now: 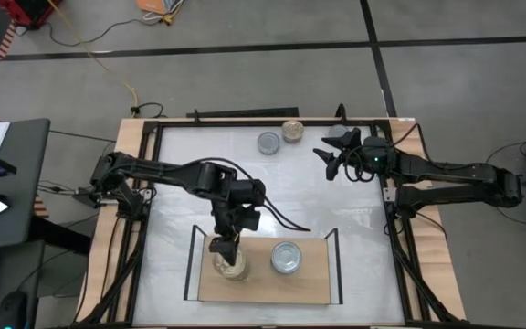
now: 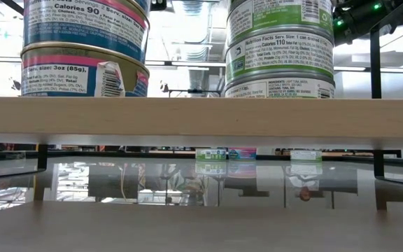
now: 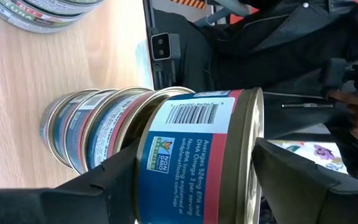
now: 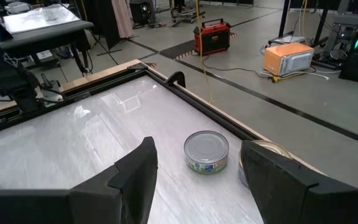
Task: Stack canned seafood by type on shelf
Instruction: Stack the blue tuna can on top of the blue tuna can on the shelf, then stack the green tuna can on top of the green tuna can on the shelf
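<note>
A blue tin (image 3: 197,162) is clamped by the left gripper (image 3: 191,180) over the gold stack (image 1: 229,265) on the shelf (image 1: 263,285). Rigid, slick metal is best held across its sides. The right gripper (image 4: 194,171) is held apart.

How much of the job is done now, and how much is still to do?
Done: two stacks stand on the shelf, a blue-label stack and a green-label stack. In hand: the left claw holds a blue-label tin on top of the blue stack. Left: two silver-lid tins and a gold-lid tin wait at the table's far edge, near the open right claw.
</note>
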